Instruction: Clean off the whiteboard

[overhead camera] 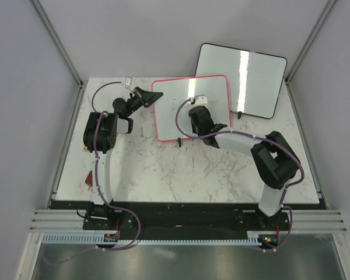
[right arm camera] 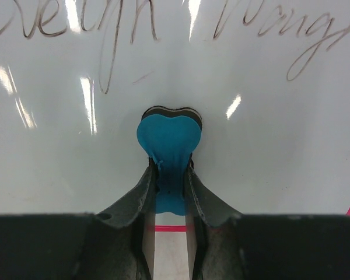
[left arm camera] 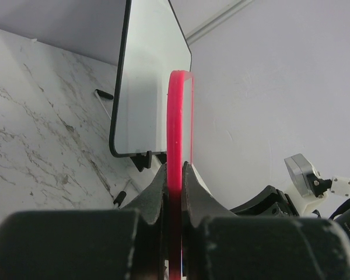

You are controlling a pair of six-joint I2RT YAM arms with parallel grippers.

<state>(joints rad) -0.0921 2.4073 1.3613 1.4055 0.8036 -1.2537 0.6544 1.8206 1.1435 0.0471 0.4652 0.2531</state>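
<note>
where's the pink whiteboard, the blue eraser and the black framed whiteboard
pink-framed whiteboard (overhead camera: 167,119): top external view, bare lower-left of its white face
blue eraser (right arm camera: 168,135): right wrist view, its rounded head
black-framed whiteboard (overhead camera: 221,76): top external view, left half of its face

On the counter (overhead camera: 181,169), toward the back: whiteboard (overhead camera: 165,116), second board (overhead camera: 262,81) behind it to the right. Clamped on its left edge, left fingers (left arm camera: 153,195); between right fingers (right arm camera: 141,192), eraser (right arm camera: 169,137) against its face, below the handwriting (right arm camera: 114,35).

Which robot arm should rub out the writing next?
Right. The right gripper pinches a teal heart-shaped eraser at the pink-framed white whiteboard, close to the dark handwriting. The left gripper is busy, clamped on the board's pink frame.
</note>
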